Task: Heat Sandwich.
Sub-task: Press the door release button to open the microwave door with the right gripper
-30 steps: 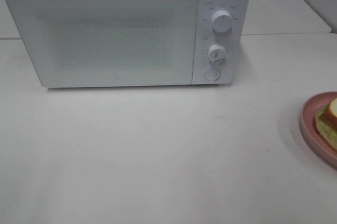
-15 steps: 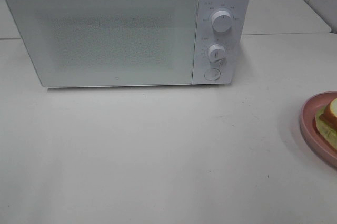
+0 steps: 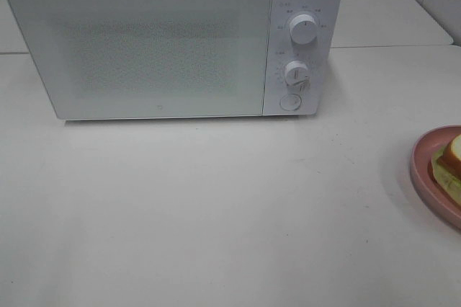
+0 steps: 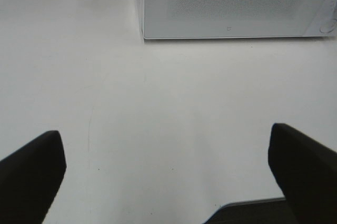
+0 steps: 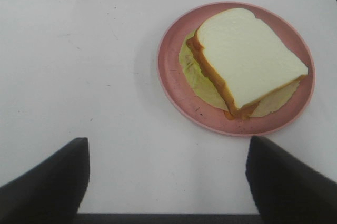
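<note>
Exterior high: microwave [image 3: 173,40] fills upper left to centre of frame, door shut. Plate [image 3: 421,170] with sandwich [image 3: 452,154] sits at right edge, well apart from it. No hand visible. Left wrist: left hand [image 4: 166,145] released, empty, over bare surface [image 4: 158,87], microwave ahead. Right wrist: right hand [image 5: 168,150] spread wide, empty, near the plate, sandwich not between its fingers. Risks: a pinch could crush the soft bread or slide the layers apart; the shut door blocks loading.
</note>
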You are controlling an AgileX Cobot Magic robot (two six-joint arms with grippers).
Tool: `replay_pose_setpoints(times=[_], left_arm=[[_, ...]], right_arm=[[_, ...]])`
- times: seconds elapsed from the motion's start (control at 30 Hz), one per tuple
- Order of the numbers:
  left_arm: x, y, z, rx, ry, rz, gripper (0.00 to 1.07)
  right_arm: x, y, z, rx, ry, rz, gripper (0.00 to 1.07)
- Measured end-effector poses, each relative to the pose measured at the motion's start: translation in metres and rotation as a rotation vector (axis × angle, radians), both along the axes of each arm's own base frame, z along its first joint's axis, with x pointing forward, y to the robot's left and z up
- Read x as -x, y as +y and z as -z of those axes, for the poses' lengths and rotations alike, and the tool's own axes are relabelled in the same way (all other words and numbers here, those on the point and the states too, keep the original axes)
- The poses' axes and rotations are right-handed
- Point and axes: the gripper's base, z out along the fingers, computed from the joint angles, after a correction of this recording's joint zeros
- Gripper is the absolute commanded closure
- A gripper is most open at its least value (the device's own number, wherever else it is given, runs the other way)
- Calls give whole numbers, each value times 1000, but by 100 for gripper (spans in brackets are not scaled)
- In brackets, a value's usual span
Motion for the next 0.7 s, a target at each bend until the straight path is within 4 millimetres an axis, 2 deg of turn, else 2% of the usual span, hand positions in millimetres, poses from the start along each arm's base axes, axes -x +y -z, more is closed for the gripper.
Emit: replay_pose_setpoints(times=[0.43, 0.7], left_arm=[[0, 0, 0, 0, 0, 0, 9], [0, 0, 0, 0, 0, 0, 9]], right_arm=[[-18, 1, -2, 0, -23, -7, 31], [-42, 3, -1, 0, -33, -15, 31]])
